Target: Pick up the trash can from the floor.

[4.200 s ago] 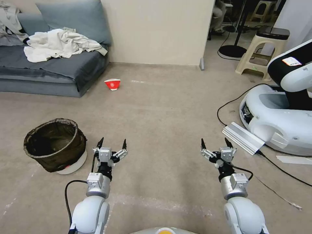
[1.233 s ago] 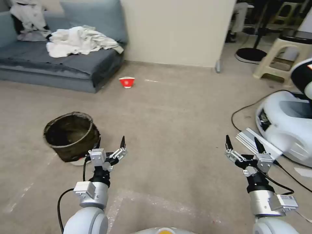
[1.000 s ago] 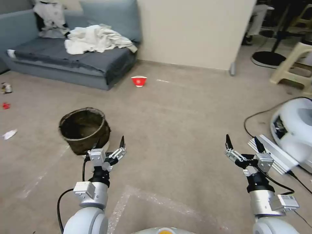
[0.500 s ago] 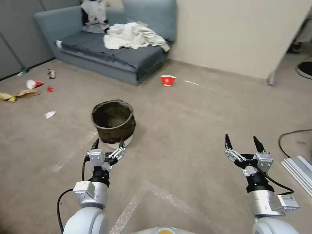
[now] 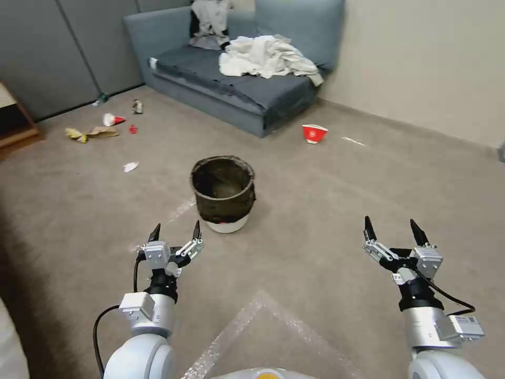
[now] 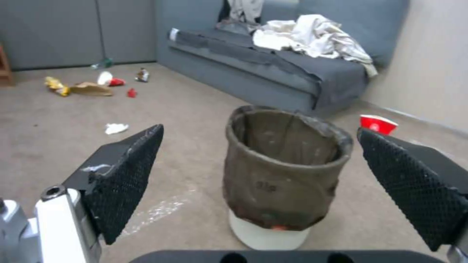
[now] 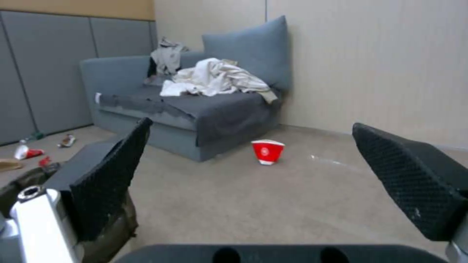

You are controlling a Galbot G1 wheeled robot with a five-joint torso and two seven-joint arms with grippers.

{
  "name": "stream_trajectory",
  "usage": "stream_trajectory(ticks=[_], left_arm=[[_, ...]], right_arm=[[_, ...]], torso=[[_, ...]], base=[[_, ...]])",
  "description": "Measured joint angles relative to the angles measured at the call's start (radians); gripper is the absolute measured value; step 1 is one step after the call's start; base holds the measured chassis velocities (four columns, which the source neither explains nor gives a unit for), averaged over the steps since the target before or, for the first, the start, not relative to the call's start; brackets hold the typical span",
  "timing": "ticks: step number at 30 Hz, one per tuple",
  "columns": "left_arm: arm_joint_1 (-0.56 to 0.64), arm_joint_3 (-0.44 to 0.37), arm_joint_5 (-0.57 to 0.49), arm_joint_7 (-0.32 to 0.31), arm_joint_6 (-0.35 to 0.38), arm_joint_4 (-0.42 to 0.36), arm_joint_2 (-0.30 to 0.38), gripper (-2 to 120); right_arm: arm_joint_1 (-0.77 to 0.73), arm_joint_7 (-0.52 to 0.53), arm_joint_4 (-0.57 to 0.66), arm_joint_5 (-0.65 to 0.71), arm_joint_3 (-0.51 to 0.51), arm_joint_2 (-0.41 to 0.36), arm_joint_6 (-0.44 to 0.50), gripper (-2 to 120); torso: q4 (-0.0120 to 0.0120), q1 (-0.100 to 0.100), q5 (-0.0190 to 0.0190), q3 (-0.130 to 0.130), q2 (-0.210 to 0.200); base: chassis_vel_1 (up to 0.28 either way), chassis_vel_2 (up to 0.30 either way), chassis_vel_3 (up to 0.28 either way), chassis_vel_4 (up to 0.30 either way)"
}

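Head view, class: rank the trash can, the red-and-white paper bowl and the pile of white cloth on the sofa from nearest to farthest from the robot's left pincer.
1. Trash can: on the floor just ahead of the left pincer, slightly toward the robot's right.
2. Red-and-white paper bowl: farther ahead to the right, by the sofa's end.
3. Pile of white cloth: up on the sofa, farthest back.

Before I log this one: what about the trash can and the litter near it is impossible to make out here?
- Trash can contents: head view, the dark liner makes the inside unreadable.
- Its white body: left wrist view, the folded-over bag covers all but the base.
- The can in the right wrist view: hidden behind one finger of the right gripper.
- Floor litter: head view, too small to identify.
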Motion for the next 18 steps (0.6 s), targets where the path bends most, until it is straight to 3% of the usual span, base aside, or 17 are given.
stream_trajectory(ticks=[18], left_arm=[[0.001, -0.003, 0.007, -0.007, -0.008, 0.003, -0.002, 98]], right_arm=[[-0.005, -0.092, -0.017, 0.021, 0.009, -0.001, 0.032, 100]], torso=[[-0.0003, 0.000, 0.0000, 0.000, 0.000]], base=[[0.000, 0.000, 0.000, 0.000]])
